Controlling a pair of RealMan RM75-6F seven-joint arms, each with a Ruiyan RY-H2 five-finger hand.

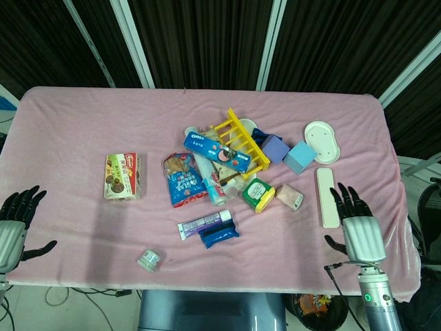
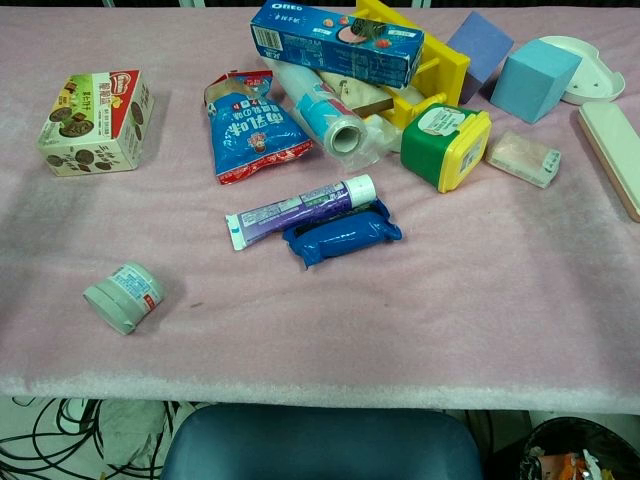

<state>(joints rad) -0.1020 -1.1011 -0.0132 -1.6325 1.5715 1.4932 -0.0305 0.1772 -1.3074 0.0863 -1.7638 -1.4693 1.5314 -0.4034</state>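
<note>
My left hand point(image 1: 17, 221) hovers at the table's near left corner, fingers spread, holding nothing; the cookie box point(image 1: 122, 176) is the nearest thing to it. My right hand point(image 1: 358, 224) hovers at the near right, fingers apart and empty, just beside the long white lid point(image 1: 326, 197). Neither hand shows in the chest view. A heap lies mid-table: blue Oreo box point(image 2: 335, 30), yellow rack point(image 1: 239, 141), clear roll point(image 2: 325, 110), blue snack bag point(image 2: 250, 125), green-and-yellow tub point(image 2: 445, 145).
A purple toothpaste tube point(image 2: 298, 210) and dark blue packet point(image 2: 340, 235) lie near the front. A small round jar point(image 2: 125, 295) sits front left. Purple point(image 1: 275, 148) and light blue point(image 1: 298, 157) blocks, a white dish point(image 1: 322, 141) and a pink bar point(image 2: 522, 158) lie right. Pink cloth point(image 2: 480, 320) covers the table.
</note>
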